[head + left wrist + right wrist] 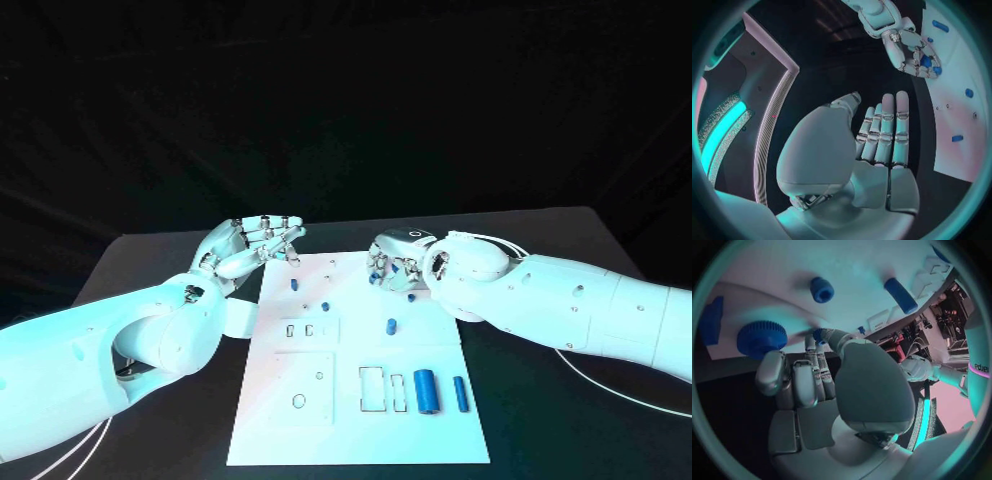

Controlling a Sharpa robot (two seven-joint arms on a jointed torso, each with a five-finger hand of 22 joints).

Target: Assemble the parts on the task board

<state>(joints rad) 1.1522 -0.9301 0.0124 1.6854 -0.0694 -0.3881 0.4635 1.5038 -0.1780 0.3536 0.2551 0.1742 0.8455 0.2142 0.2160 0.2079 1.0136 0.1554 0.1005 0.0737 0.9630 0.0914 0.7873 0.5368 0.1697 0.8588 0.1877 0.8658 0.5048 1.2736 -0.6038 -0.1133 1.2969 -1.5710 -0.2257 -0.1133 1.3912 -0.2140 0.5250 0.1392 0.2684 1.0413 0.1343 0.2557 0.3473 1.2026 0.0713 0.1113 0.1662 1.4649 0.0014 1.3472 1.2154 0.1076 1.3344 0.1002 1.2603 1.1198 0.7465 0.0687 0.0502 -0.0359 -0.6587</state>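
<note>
- Right hand (408, 262): curled over the far right part of the task board (361, 400), pinching a small blue part (926, 61) in its fingertips.
- Left hand (257, 243): empty, fingers half curled and close together, at the board's far left corner.
- Board: flat white plate; two smooth blue cylinders (427, 391) lie near its right edge.

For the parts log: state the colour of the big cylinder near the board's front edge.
Blue; clearest in the head view.

White task board (361, 400) on black table (562, 420)
</note>
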